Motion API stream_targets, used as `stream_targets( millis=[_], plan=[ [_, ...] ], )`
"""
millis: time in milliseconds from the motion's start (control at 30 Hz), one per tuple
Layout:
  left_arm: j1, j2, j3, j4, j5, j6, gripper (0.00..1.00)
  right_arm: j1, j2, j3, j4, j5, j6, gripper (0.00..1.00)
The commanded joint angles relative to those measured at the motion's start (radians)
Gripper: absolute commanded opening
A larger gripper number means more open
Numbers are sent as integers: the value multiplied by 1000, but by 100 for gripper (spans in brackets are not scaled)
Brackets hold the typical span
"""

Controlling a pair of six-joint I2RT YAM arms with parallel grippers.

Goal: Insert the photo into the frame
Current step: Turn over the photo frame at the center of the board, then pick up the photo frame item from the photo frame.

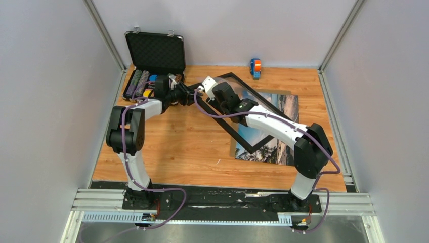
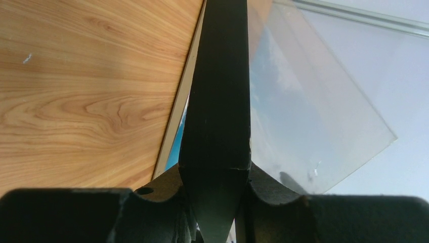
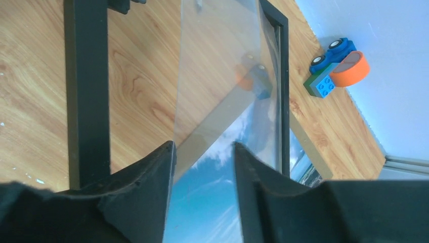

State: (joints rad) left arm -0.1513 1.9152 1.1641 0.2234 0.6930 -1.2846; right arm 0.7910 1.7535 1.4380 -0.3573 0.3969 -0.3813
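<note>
2 things near frame [image 3: 87, 91]: black case [image 1: 154, 50], toy car [image 3: 334, 68].

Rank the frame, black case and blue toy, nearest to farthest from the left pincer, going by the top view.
1. frame: its left corner is held in the left pincer.
2. black case: just behind, to the left, at the back wall.
3. blue toy: far right, against the back wall.

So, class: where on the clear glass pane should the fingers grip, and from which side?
Probably its near edge, edge-on from the right arm's side, the right fingers one on each face. The glass pane is a thin flat sheet tilted away from the frame, so only its two broad faces suit pinching; the fingers straddle that edge.
</note>
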Motion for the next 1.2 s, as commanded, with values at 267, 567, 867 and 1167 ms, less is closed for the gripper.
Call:
stream_targets(
  millis=[267, 567, 867, 1167],
  plan=[
    [1, -12, -20, 24, -81, 48, 0, -3, 36, 107, -12, 100, -87, 3],
    [1, -13, -33, 14, -92, 64, 0, -2, 33, 177, -23, 126, -129, 0],
    [1, 3, -27, 15, -97, 63, 0, -2, 10, 285, -120, 50, -74, 0],
    [1, 14, -23, 13, -103, 69, 0, -3, -28, 355, -173, -2, -35, 0]
  ],
)
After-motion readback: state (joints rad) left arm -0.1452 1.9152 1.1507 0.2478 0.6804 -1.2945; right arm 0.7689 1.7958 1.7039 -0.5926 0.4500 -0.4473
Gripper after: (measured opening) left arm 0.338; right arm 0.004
